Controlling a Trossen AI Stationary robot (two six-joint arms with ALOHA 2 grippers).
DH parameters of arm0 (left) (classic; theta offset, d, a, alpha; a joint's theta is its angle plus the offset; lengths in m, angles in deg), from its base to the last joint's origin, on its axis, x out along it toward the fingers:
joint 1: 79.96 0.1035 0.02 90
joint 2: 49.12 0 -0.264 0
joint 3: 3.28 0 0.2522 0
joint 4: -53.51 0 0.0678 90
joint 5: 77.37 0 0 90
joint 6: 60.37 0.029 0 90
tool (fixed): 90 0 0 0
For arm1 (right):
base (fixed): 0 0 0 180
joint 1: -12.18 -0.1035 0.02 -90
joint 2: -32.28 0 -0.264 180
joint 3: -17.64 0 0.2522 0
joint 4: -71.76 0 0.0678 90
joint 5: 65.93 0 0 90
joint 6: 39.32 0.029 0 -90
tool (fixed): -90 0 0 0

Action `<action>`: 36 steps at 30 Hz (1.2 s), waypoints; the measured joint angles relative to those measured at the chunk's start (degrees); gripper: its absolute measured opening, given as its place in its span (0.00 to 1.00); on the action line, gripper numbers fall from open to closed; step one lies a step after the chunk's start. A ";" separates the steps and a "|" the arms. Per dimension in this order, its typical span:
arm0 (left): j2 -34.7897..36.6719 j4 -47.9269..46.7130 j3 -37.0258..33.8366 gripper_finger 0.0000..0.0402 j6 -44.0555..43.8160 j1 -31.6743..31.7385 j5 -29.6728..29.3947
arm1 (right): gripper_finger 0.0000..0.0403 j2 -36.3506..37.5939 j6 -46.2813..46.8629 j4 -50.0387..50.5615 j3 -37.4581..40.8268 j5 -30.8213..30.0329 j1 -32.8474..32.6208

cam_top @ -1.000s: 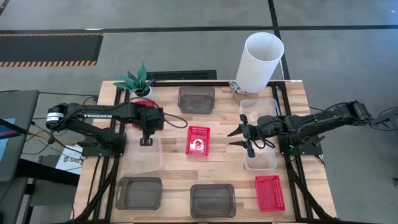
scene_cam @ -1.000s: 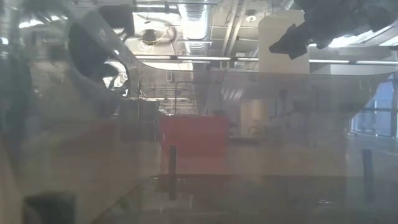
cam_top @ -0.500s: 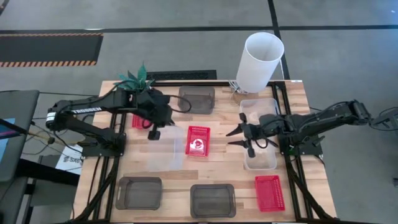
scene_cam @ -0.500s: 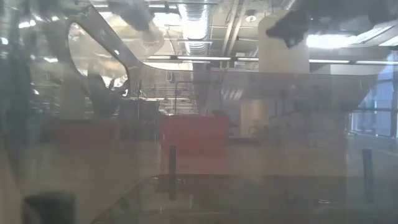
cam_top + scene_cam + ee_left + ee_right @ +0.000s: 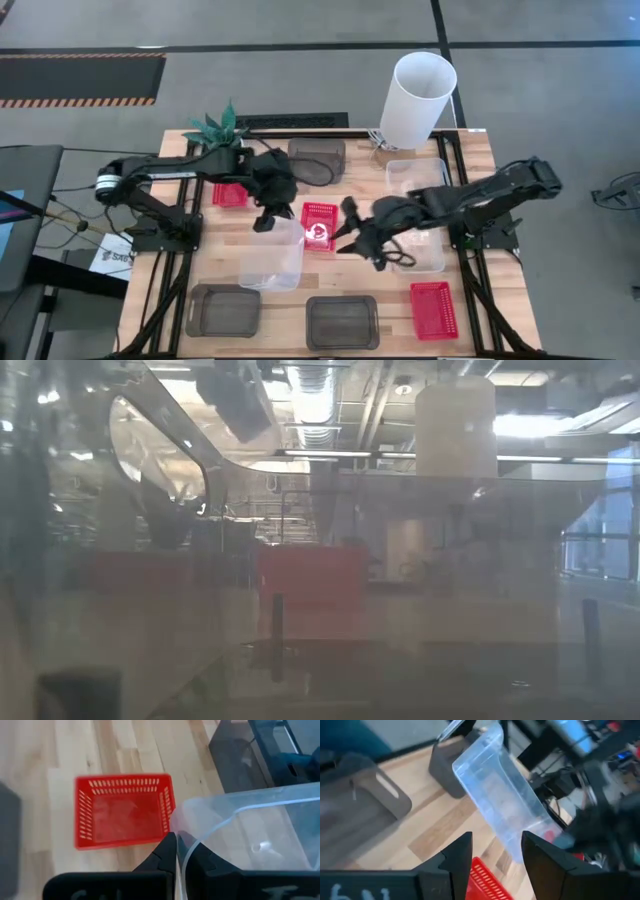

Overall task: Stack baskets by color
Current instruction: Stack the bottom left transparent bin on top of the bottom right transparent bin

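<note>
My left gripper (image 5: 268, 217) is shut on a clear basket (image 5: 272, 262) and holds it over the table's middle left. The same basket (image 5: 500, 785) shows tilted in the air in the right wrist view. My right gripper (image 5: 352, 232) stands open just right of a red basket (image 5: 318, 226) at the table's centre, with nothing between its fingers (image 5: 457, 857). Another red basket (image 5: 230, 193) lies under the left arm, and a third (image 5: 432, 308) sits near right. Two clear baskets (image 5: 418, 215) lie at the right. Grey baskets rest at the far middle (image 5: 316, 160) and along the near edge (image 5: 222, 308), (image 5: 342, 322). My left gripper pinches the clear basket's end wall at its rim (image 5: 183, 857), one finger on each face of the wall. The fingers slant down at it from the far left. The basket is lifted clear of the table and hangs tilted below the fingers, reaching toward the near edge.
A tall white cylinder (image 5: 418, 98) stands at the far right and a small green plant (image 5: 215, 128) at the far left. The low view looks through a clear wall at a red basket (image 5: 310, 590).
My left gripper has risen and swung toward the table's right with the clear basket, which has come off the table and now hangs tilted. My right gripper has left the clear baskets at the right, gone toward the centre red basket, risen and rolled.
</note>
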 joint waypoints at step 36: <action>-13.52 -14.98 14.34 0.00 10.29 -3.31 -12.24 | 0.42 -18.15 -5.05 27.90 -23.78 9.54 3.34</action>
